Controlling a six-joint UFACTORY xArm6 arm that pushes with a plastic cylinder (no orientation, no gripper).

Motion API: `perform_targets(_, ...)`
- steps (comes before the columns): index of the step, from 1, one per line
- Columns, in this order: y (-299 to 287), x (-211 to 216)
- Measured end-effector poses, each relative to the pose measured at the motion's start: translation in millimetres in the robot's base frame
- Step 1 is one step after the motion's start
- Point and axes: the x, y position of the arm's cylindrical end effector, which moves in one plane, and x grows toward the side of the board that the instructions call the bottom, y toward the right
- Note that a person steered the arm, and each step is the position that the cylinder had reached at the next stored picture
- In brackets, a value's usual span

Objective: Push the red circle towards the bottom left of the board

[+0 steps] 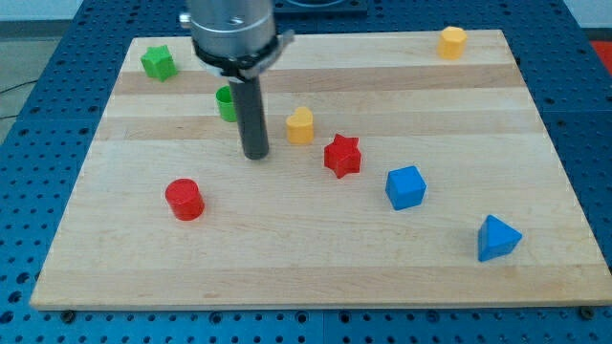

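Observation:
The red circle (185, 199) is a short red cylinder on the wooden board (316, 258), left of centre and toward the view's bottom. My tip (256, 155) stands on the board up and to the right of the red circle, well apart from it. The dark rod rises to the arm's grey body at the view's top. A green cylinder (226, 103) sits just left of the rod, partly hidden behind it. A yellow heart-shaped block (300, 125) is just right of the tip.
A red star (342, 155) lies right of the tip. A blue cube (405, 186) and a blue triangular block (497, 238) sit toward the bottom right. A green star (158, 62) is at the top left, a yellow hexagon (452, 42) at the top right.

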Motion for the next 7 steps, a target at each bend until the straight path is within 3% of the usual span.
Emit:
perform_targets(2,61.6,-63.7)
perform_targets(3,87.4,-72.2)
perform_targets(5,11.8,-52.6)
perform_targets(7,-7.5,-5.0)
